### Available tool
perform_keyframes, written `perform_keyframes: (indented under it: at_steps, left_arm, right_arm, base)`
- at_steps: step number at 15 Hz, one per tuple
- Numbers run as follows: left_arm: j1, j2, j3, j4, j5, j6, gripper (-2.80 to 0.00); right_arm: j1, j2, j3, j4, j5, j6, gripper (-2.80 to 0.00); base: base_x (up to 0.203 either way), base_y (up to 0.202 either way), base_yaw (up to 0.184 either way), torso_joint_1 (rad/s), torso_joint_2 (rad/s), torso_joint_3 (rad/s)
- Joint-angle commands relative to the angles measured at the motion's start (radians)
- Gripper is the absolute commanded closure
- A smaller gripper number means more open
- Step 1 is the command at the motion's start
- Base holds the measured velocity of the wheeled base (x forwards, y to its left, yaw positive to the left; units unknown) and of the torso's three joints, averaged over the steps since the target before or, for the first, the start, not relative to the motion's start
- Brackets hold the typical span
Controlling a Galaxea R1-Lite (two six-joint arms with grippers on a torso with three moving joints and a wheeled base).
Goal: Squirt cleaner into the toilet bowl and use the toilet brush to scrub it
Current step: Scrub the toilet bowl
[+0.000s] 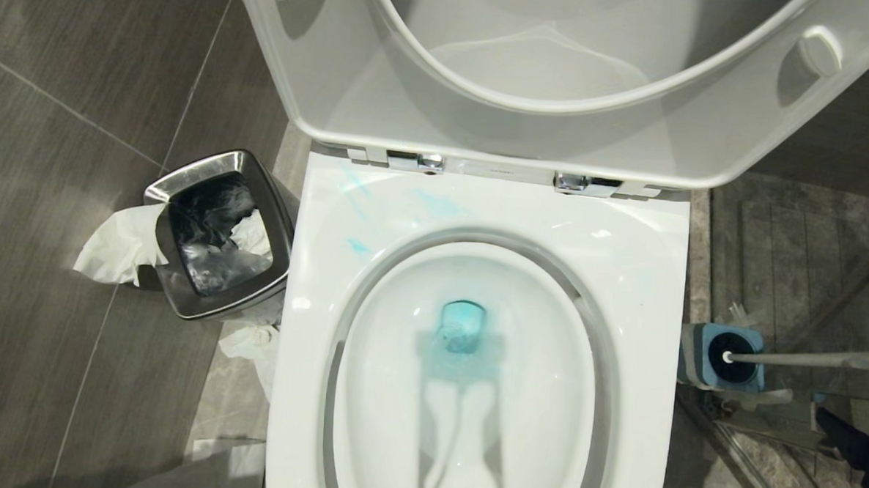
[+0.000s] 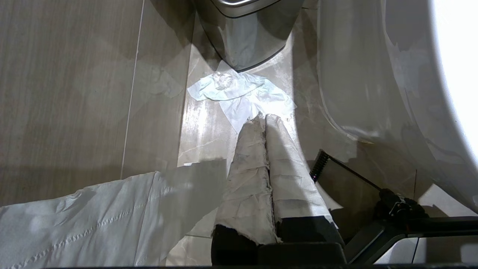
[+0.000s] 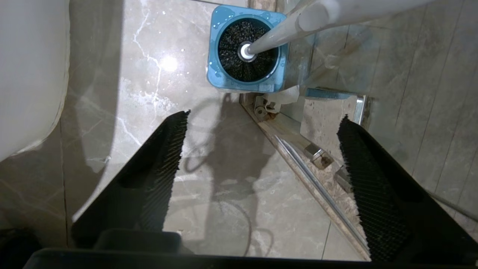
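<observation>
Two pincers: the right pincer gapes empty above the floor, near the brush standing in its blue holder; left pincer pressed closed. Cleaner tints the bowl. No legible writing.

A: Right gripper status?
B: Jaws wide apart, nothing between the pads. Pointing more forward than down, low at the robot's right edge of the head view.
A: Left gripper?
B: Fingers pressed together, wrapped in pale cloth-like covering, aimed nearly level. Not visible from the head camera.
</observation>
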State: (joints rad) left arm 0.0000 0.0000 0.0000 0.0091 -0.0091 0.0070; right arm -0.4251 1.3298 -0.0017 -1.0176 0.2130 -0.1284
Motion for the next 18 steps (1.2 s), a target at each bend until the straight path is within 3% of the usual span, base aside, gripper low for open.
perform_keyframes:
  at_steps: [1,5,18]
  left_arm:
    - [0.0,0.0,0.003,0.0,0.0,0.001,0.0]
    - [0.0,0.0,0.003,0.0,0.0,-0.001,0.0]
    - [0.0,0.001,0.003,0.0,0.0,0.0,0.0]
  right_arm:
    - [-0.001,0.043,0.0,-0.026,0.001,0.0,-2.8]
    - [-0.004,0.132,-0.022,-0.131,-0.005,0.026,-2.8]
    - [-0.009,0.257,-0.163,-0.202,-0.014,0.041,-2.8]
  base:
    - [0.0,0.0,0.0,0.0,0.0,0.0]
    - [0.0,0.0,0.0,0.0,0.0,0.0]
    - [0.0,0.0,0.0,0.0,0.0,0.0]
